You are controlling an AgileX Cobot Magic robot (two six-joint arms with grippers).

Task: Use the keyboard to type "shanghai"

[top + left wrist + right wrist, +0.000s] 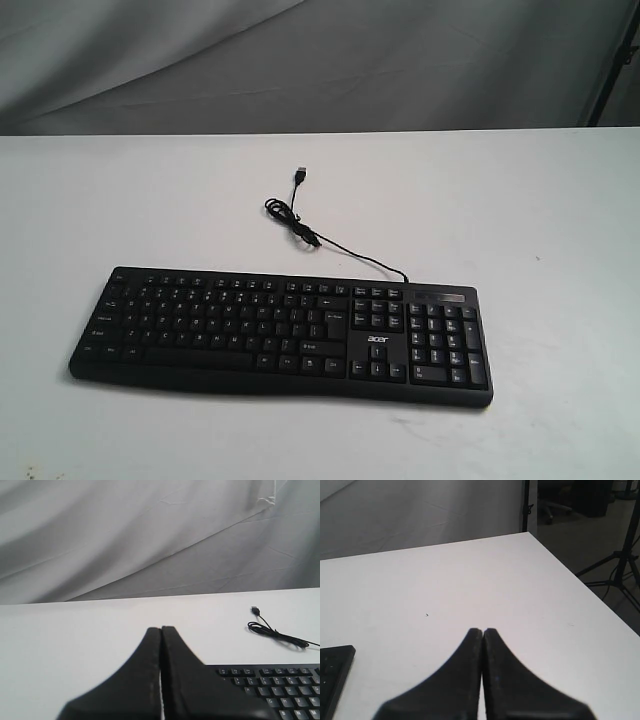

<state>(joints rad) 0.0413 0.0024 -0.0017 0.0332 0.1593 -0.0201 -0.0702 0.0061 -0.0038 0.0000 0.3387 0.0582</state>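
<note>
The black keyboard (pixel 280 335) lies flat on the white table (pixel 150 200), its long side running across the exterior view, near the table's front edge. The number pad (pixel 445 343) is at its right end, and the white acer logo (pixel 377 341) sits just beside the pad, above the arrow keys. A thin black cable (pixel 340 248) leaves the keyboard's back edge near the number pad, curls into a small loop behind the keyboard and ends in a loose USB plug (pixel 299 174) lying on the table, well apart from the keys. Behind the keyboard, past the table's far edge, hangs a grey wrinkled cloth (pixel 300 60). The left gripper (pixel 161 630) is off the keyboard's end opposite the number pad; its two black fingers are pressed together with nothing between them. The right gripper (pixel 483 631) is off the number-pad end, over bare table, fingers likewise pressed together and holding nothing. Neither gripper touches the keyboard.
</note>
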